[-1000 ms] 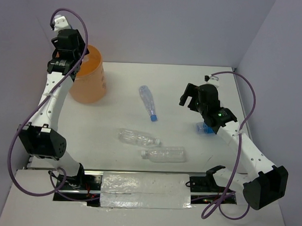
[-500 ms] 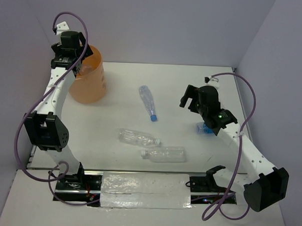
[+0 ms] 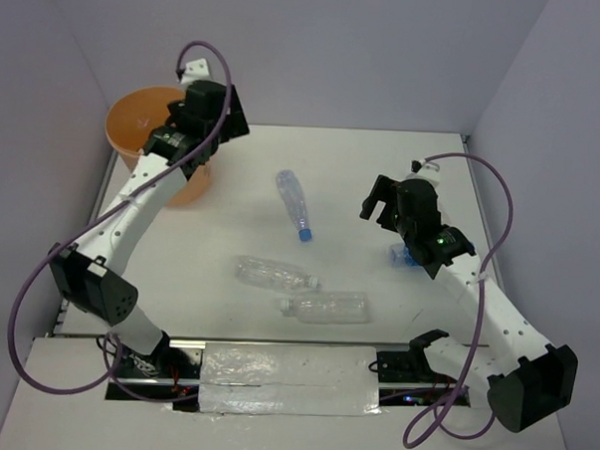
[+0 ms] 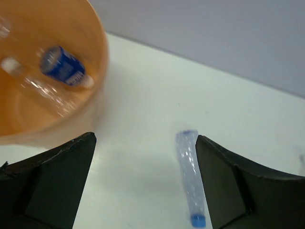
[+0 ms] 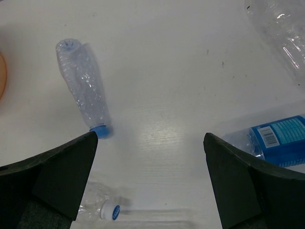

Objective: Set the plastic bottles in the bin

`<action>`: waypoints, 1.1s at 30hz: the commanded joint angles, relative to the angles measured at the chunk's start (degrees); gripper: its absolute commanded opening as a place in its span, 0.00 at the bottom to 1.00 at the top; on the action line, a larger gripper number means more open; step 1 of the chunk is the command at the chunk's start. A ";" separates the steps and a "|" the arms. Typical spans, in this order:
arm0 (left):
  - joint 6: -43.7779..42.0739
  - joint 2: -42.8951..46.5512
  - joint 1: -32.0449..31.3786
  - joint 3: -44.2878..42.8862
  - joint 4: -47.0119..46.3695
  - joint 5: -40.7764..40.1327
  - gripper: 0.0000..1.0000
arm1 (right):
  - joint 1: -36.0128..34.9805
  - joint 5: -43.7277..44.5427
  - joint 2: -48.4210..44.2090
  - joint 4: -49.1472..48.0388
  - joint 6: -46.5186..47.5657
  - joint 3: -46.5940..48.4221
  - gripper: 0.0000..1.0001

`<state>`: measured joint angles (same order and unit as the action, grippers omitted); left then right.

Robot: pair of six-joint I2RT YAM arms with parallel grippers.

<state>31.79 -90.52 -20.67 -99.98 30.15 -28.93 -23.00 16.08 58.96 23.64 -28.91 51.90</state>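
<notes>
The orange bin (image 3: 135, 128) stands at the back left. In the left wrist view the bin (image 4: 97, 57) holds a blue-labelled bottle (image 4: 64, 69) and a clear one (image 4: 33, 86). My left gripper (image 3: 220, 122) hangs open and empty just right of the rim, its jaws (image 4: 145, 138) framing bare table beside a blue-capped bottle (image 4: 190, 183). That bottle (image 3: 293, 203) lies mid-table. Two clear bottles (image 3: 273, 274) (image 3: 326, 307) lie nearer the front. My right gripper (image 3: 381, 199) is open and empty (image 5: 150, 137), above the table between the blue-capped bottle (image 5: 83, 86) and a blue-labelled bottle (image 5: 279, 140).
Another clear bottle (image 5: 281, 24) lies at the far right in the right wrist view, hidden under the arm from above. A white-capped bottle (image 5: 97, 207) lies below the right jaws. Grey walls close off the back and both sides. A taped strip (image 3: 288, 379) runs between the arm bases.
My left arm has swung right, from over the bin to just past its rim, and the bin's inside now shows. The right arm has hardly moved.
</notes>
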 commanded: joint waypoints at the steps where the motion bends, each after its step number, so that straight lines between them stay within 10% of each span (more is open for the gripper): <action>1: 5.55 -5.08 -5.24 0.94 4.29 -2.09 0.99 | -0.46 3.43 -1.48 0.62 -0.53 1.89 1.00; 22: 18.04 -40.08 -14.31 -11.98 2.10 2.12 0.87 | -0.46 4.49 -6.49 2.82 -0.19 0.66 1.00; 33: 8.57 -32.98 -14.14 -11.99 1.14 -2.79 0.24 | -0.46 6.51 -7.01 4.49 -0.36 2.15 1.00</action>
<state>46.83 -131.17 -35.07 -109.97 32.36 -27.66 -23.00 20.27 52.95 27.14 -29.12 51.94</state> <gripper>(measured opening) 0.525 0.996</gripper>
